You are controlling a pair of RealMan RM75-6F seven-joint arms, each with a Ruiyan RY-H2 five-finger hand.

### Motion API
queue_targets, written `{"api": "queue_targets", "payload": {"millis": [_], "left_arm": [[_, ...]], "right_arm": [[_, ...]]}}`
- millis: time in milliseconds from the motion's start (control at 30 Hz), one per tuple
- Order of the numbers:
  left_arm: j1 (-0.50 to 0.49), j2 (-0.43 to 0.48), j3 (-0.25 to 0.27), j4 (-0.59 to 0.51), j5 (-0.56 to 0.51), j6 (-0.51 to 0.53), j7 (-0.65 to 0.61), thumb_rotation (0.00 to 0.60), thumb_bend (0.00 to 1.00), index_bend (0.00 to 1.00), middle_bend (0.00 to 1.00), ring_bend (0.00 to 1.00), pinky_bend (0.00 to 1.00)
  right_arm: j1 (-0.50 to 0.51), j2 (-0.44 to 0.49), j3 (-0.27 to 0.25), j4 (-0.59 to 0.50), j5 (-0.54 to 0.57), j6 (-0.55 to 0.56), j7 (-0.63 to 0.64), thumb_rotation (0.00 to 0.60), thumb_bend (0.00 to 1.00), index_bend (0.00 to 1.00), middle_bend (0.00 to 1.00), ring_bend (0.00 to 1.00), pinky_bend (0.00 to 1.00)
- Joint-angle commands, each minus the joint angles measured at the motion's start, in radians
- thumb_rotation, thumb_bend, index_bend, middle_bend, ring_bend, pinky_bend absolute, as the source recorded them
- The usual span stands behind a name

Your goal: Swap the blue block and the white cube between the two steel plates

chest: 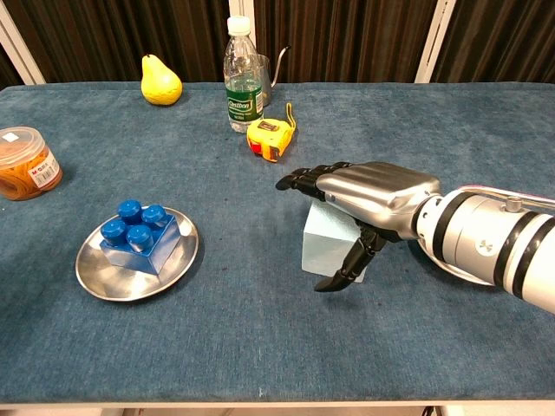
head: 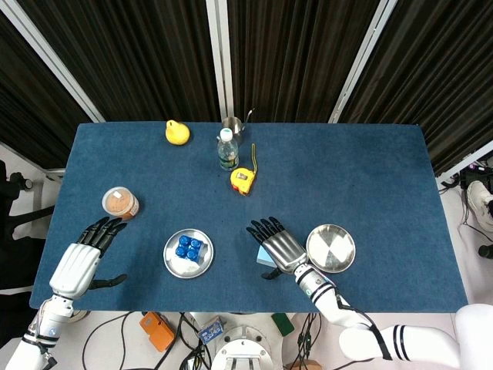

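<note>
The blue block [head: 189, 248] [chest: 139, 235] lies in the left steel plate [head: 202, 265] [chest: 102, 280]. My right hand [head: 277, 247] [chest: 360, 199] hovers over the white cube [head: 263, 255] [chest: 328, 243], fingers spread, thumb down the cube's front side; the cube sits on the cloth between the plates. The right steel plate [head: 331, 248] is empty in the head view and hidden behind my right arm in the chest view. My left hand [head: 79, 262] is open at the table's left front edge, away from the plate, and seen only in the head view.
At the back stand a yellow pear [head: 176, 132] [chest: 161, 81], a water bottle [head: 226, 149] [chest: 243, 76], a small steel pitcher [head: 233, 126] and a yellow tape measure [head: 243, 179] [chest: 271, 137]. An orange-filled jar [head: 120, 203] [chest: 23, 163] stands left of the left plate.
</note>
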Motion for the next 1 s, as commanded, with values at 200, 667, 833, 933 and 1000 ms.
{"api": "queue_targets", "payload": {"millis": [200,667,833,933,1000], "left_arm": [[0.008,-0.005,-0.019,0.016,-0.011,-0.020,-0.027,0.600,0.03,0.10,0.07,0.03,0.14],[0.016,-0.015,-0.048,0.057,-0.008,-0.040,-0.070,0.600,0.03,0.10,0.07,0.02,0.14],[0.011,-0.027,-0.054,0.069,-0.009,-0.061,-0.069,0.600,0.03,0.10,0.07,0.03,0.14],[0.010,-0.033,-0.056,0.071,-0.016,-0.075,-0.061,0.600,0.03,0.10,0.07,0.02,0.14],[0.010,-0.035,-0.058,0.070,-0.020,-0.083,-0.052,0.600,0.03,0.10,0.07,0.03,0.14]], "right_arm": [[0.005,0.018,-0.019,0.002,-0.012,0.063,0.007,0.600,0.41,0.54,0.53,0.56,0.52],[-0.124,0.287,-0.085,-0.057,-0.237,0.300,0.139,0.600,0.42,0.49,0.54,0.55,0.53],[-0.141,0.306,-0.108,0.030,-0.211,0.252,0.245,0.600,0.42,0.35,0.50,0.48,0.49],[-0.143,0.285,-0.122,0.085,-0.231,0.234,0.306,0.600,0.42,0.28,0.45,0.44,0.47],[-0.143,0.266,-0.129,0.120,-0.246,0.228,0.330,0.600,0.42,0.25,0.43,0.43,0.46]]}}
